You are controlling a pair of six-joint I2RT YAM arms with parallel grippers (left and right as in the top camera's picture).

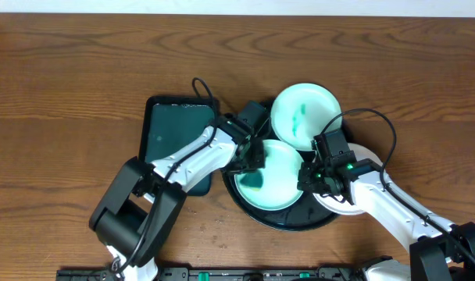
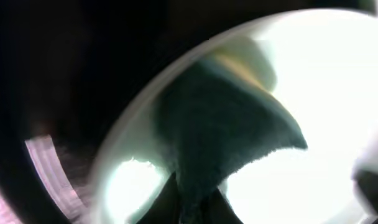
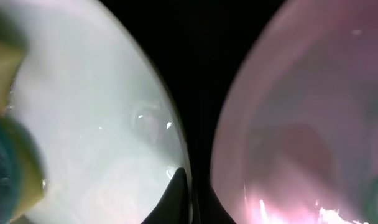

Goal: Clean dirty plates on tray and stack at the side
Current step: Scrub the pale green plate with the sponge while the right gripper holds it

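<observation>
You'll find one white plate [image 1: 278,178], a teal sponge held on it by the left gripper, flat on the glossy round black tray [image 1: 288,224] between left pincer [image 1: 255,160] and right pincer [image 1: 308,178], a green-streaked plate [image 1: 304,115] just beyond them, and a third plate [image 1: 364,154] mostly beneath the right one.

**Two White-and-Black Arms**

The left arm [image 1: 192,154] and right arm [image 1: 386,199] are built of white links joined by bulky black housings. A looping black cable [image 1: 202,87] is carried by each. Dark, tapered jaws are seen on the right gripper [image 3: 192,186].
</observation>
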